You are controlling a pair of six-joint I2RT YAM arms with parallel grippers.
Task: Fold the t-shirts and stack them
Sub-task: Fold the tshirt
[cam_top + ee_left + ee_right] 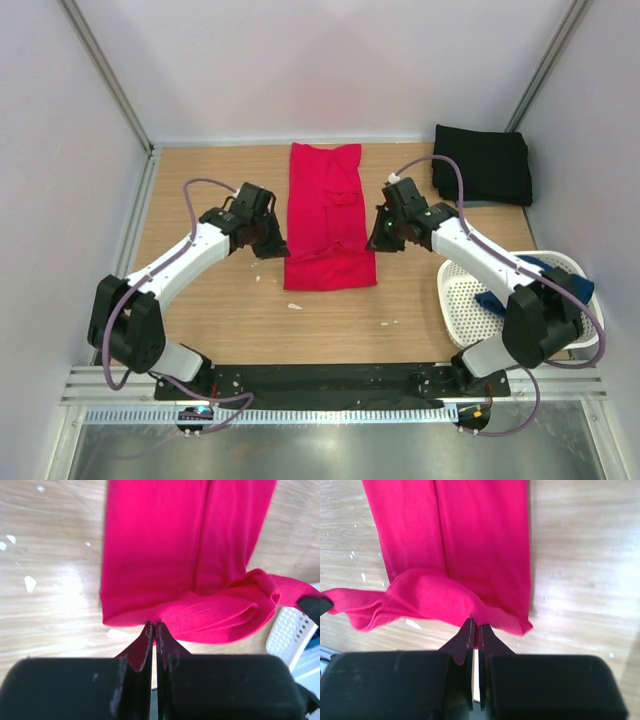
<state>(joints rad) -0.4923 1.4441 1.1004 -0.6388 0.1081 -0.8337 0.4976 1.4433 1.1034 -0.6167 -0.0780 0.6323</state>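
A bright red t-shirt (pixel 325 215), folded into a long strip, lies mid-table. My left gripper (pixel 272 243) is shut on the left corner of its near hem, and my right gripper (pixel 383 238) is shut on the right corner. In the left wrist view the hem (pixel 215 617) is raised and curled over between the pinched corners, with the shut gripper (pixel 154 626) biting the cloth. The right wrist view shows the same lifted fold (pixel 427 600) at its gripper (pixel 475 622). A folded black t-shirt (pixel 482 163) rests at the back right. A dark blue t-shirt (pixel 492 300) lies in the basket, partly behind the right arm.
A white perforated basket (pixel 458 305) stands at the right edge, under the right arm's elbow. Small white scraps (pixel 294 305) dot the wooden table (pixel 200 200) near the shirt's front. Walls close in the back and both sides.
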